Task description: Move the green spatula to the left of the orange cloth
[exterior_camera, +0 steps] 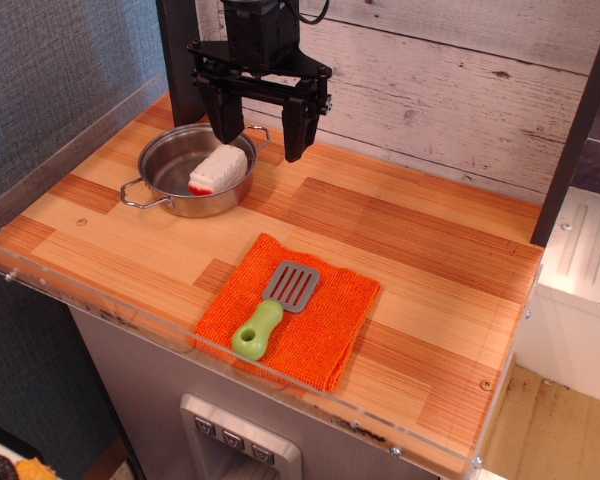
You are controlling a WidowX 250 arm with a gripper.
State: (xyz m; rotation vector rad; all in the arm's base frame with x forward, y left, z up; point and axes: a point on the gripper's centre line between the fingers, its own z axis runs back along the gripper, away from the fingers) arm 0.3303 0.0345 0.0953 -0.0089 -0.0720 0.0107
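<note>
The green spatula [271, 308] lies on top of the orange cloth [330, 330] near the table's front edge, its lime handle pointing toward the front and its grey slotted head toward the back. My black gripper [261, 135] hangs open and empty at the back of the table, well above and behind the cloth, next to the steel pot. Nothing is between its fingers.
A steel pot [170, 165] with a white and red object [217, 169] inside stands at the back left, just left of the gripper. A clear plastic rim [100, 300] edges the wooden table. A plank wall is behind, and a dark post stands at the right.
</note>
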